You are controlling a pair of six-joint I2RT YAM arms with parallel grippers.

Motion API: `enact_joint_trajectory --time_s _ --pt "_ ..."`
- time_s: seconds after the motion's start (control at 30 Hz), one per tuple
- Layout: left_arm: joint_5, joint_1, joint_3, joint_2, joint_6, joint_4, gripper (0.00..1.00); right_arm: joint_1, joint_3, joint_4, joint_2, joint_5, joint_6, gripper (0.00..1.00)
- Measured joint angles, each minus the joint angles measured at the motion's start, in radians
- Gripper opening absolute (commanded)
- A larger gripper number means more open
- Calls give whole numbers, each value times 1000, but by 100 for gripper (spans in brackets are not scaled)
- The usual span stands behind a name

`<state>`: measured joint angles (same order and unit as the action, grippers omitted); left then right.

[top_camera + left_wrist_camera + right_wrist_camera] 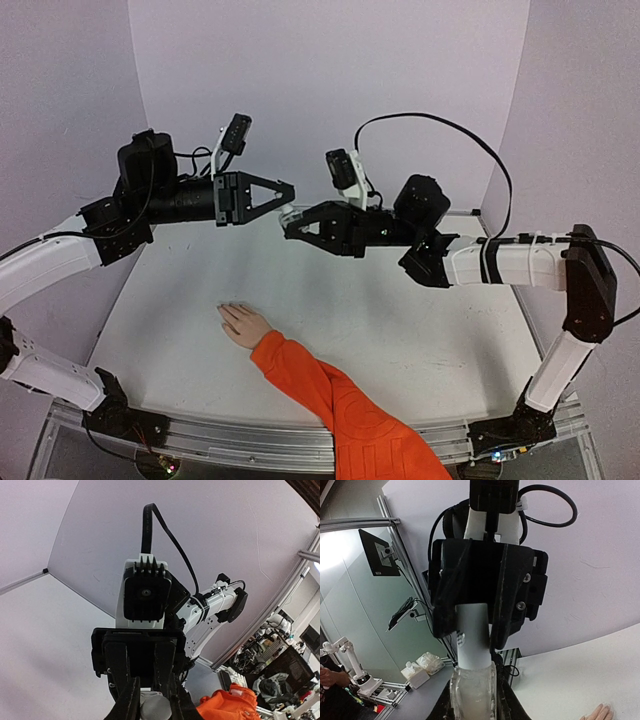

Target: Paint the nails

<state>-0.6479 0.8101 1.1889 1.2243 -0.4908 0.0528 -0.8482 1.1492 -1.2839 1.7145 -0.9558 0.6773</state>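
Note:
A small pale hand (243, 325) on an orange sleeve (330, 395) lies palm down on the white table (400, 330), fingers pointing to the far left. Its nails are too small to make out. High above the table, my two grippers meet tip to tip. My right gripper (290, 228) is shut on the clear body of a small white bottle (472, 692). My left gripper (289, 192) is shut on the bottle's white cap (479, 630), also seen in the left wrist view (156, 706). The fingertips of the hand show in the right wrist view (600, 712).
Lilac walls (320, 70) close the table at the back and sides. A metal rail (250, 440) runs along the near edge, between the arm bases. The sleeve crosses that edge at the front middle. Lab clutter lies beyond the table (280, 670).

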Motion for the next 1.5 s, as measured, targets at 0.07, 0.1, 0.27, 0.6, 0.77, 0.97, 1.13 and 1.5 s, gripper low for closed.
enact_joint_trajectory --time_s 0.07,0.1,0.27,0.6,0.77,0.97,1.13,1.5 --pt "15 0 0 8 10 3 1 5 -2 3 0 7 -1 0" --pt "34 -1 0 10 31 1 0 8 -4 13 0 20 -4 0" --pt "335 19 83 66 43 -154 0 -12 -8 257 -51 360 -225 0" --pt "940 45 442 401 -140 -492 0 -148 170 299 198 1317 -724 0" --pt "868 6 452 443 -164 -471 54 -111 172 319 213 1268 -752 0" --pt "650 -27 315 322 -76 -383 86 3 123 395 148 1080 -684 0" --pt "466 -27 157 116 13 -329 87 63 70 465 35 705 -594 0" --pt "61 -30 14 -50 40 -77 69 61 -17 107 -33 35 -145 0"
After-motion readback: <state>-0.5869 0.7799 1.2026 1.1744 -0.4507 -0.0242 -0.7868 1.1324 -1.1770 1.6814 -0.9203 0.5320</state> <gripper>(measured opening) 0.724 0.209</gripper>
